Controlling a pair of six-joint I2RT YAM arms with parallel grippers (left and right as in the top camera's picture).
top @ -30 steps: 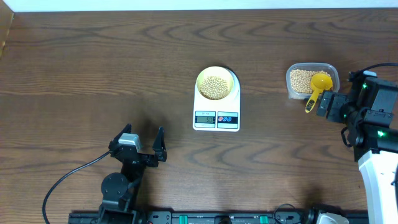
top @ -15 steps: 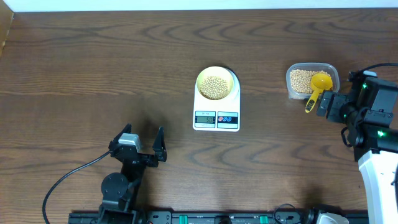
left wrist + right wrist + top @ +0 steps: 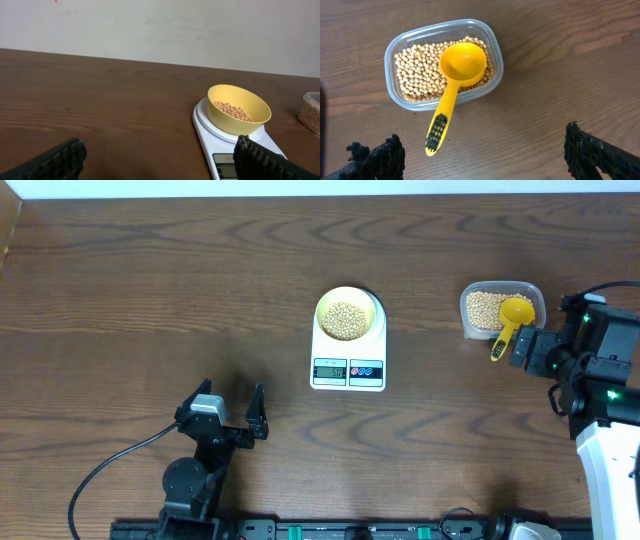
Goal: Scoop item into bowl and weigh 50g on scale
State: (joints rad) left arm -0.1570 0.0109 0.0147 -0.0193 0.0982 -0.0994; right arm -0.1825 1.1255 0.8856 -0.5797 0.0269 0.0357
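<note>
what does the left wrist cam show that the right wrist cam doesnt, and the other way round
Only the left wrist view: the pale-yellow bowl holding some beans, sitting on the white scale, with a pale wall behind.
Only the right wrist view: the yellow scoop, empty, lying on the beans in the clear tub, its handle sticking out over the rim.
Both: the wooden table, the tub (only an edge at the far right of the left wrist view), and each arm's own jaws, left gripper and right gripper, open and holding nothing.

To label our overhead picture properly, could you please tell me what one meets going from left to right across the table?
Left pincer → scale → clear tub.
</note>
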